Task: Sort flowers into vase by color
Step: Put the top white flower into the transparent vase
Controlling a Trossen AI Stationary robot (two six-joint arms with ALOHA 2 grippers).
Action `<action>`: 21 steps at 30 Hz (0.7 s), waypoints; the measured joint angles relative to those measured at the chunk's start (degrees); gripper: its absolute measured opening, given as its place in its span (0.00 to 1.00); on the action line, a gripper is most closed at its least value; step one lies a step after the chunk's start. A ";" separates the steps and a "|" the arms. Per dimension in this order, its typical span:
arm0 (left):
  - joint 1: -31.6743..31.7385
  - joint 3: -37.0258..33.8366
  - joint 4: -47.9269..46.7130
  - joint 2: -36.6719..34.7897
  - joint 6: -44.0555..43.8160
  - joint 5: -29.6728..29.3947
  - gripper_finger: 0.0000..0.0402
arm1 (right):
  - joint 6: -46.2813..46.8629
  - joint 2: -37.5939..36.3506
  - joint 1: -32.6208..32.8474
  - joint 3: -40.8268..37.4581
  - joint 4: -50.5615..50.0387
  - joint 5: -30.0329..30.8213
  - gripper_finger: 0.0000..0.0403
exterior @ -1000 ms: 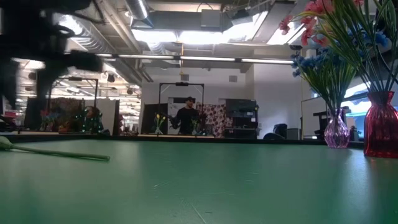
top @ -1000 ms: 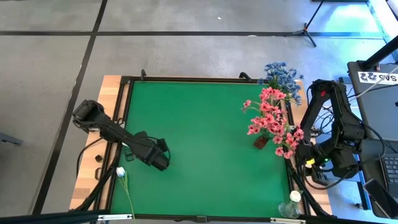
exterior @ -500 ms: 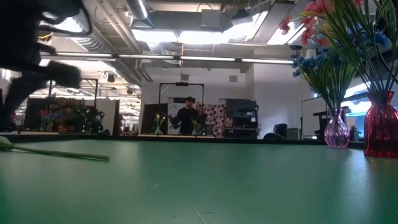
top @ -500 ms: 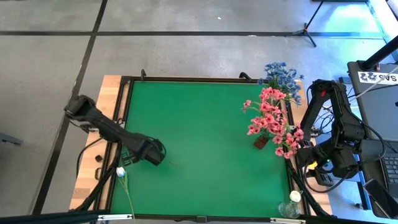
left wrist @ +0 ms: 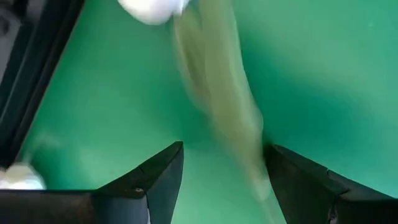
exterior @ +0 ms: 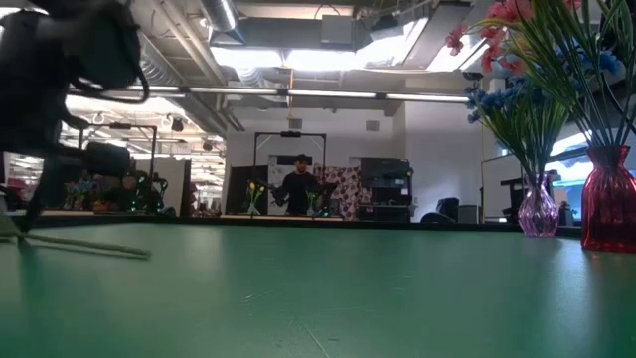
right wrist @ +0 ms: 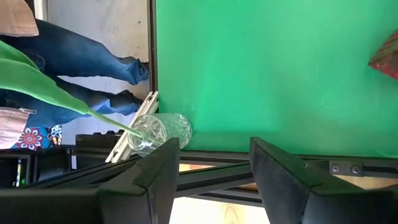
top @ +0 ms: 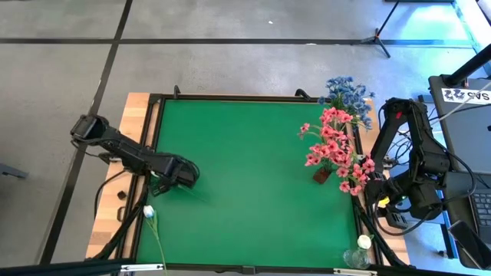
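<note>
Nearby, the left gripper hovers spread above a white flower, pink flowers well apart.

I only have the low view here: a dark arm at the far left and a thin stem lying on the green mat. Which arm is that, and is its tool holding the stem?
Observer: It is the left arm. Its wrist view shows the left tool open, with the stem lying loose on the mat just ahead of it.
Operator: What colour is that flower?
Observer: White. The high view shows the white bud at the mat's left edge.
Operator: And the right arm?
Observer: The right tool waits open and empty off the mat's right edge, near a clear vase.
</note>
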 joint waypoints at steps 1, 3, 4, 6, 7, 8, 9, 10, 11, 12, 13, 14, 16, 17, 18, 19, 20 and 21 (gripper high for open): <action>0.97 -0.13 0.06 0.00 0.38 -0.57 0.56 | 0.21 0.00 -0.04 0.00 0.02 0.00 0.49; 2.93 -0.58 0.29 -0.05 0.76 -2.37 0.56 | 0.59 0.00 -0.04 0.00 0.06 0.00 0.49; 3.87 -0.73 0.45 -0.05 1.10 -3.09 0.56 | 1.01 0.00 -0.04 0.00 0.09 0.00 0.49; 5.39 -1.08 0.55 -0.09 2.17 -3.77 0.56 | 1.60 0.00 -0.04 0.00 -0.07 0.04 0.49; 5.99 -1.44 0.57 -0.15 2.18 -3.76 0.56 | 1.83 0.00 -0.04 0.00 -0.06 0.04 0.49; 6.31 -1.78 0.64 -0.16 2.18 -3.79 0.56 | 2.25 0.00 -0.04 0.00 -0.05 0.05 0.49; 6.44 -2.11 0.83 -0.21 2.18 -3.88 0.56 | 2.82 0.00 -0.04 0.00 -0.07 0.07 0.49; 6.48 -2.39 1.07 -0.26 2.15 -3.93 0.55 | 3.20 0.00 -0.04 0.00 -0.05 0.07 0.49; 6.50 -2.66 1.40 -0.28 2.15 -3.96 0.54 | 3.55 0.00 -0.04 0.00 -0.07 0.15 0.49; 6.53 -2.81 1.66 -0.29 2.10 -4.10 0.53 | 4.05 0.00 -0.04 0.00 -0.07 0.51 0.49; 6.53 -2.88 1.89 -0.29 1.89 -4.22 0.51 | 4.35 0.00 -0.04 0.00 -0.07 0.99 0.49; 6.56 -2.90 2.10 -0.29 1.87 -4.38 0.49 | 4.42 0.00 -0.04 0.00 -0.07 1.48 0.49; 6.70 -3.01 3.00 -0.29 1.96 -4.90 0.43 | 4.41 0.00 -0.04 0.00 -0.20 1.98 0.49; 6.70 -3.03 3.37 -0.27 1.98 -5.30 0.39 | 4.25 0.00 -0.04 0.00 -0.41 2.02 0.49; 6.70 -2.98 3.54 -0.27 2.01 -5.54 0.35 | 3.90 0.00 -0.04 -0.02 -0.63 2.01 0.49; 6.54 -2.94 3.75 -0.21 2.21 -5.78 0.30 | 3.19 0.00 -0.04 -0.02 -0.75 2.03 0.49; 6.32 -2.94 4.08 -0.18 2.71 -6.18 0.26 | 2.68 0.00 -0.04 -0.02 -0.77 2.03 0.49; 6.12 -2.94 4.45 -0.16 3.51 -6.50 0.21 | 2.11 0.00 -0.04 -0.02 -0.92 2.03 0.49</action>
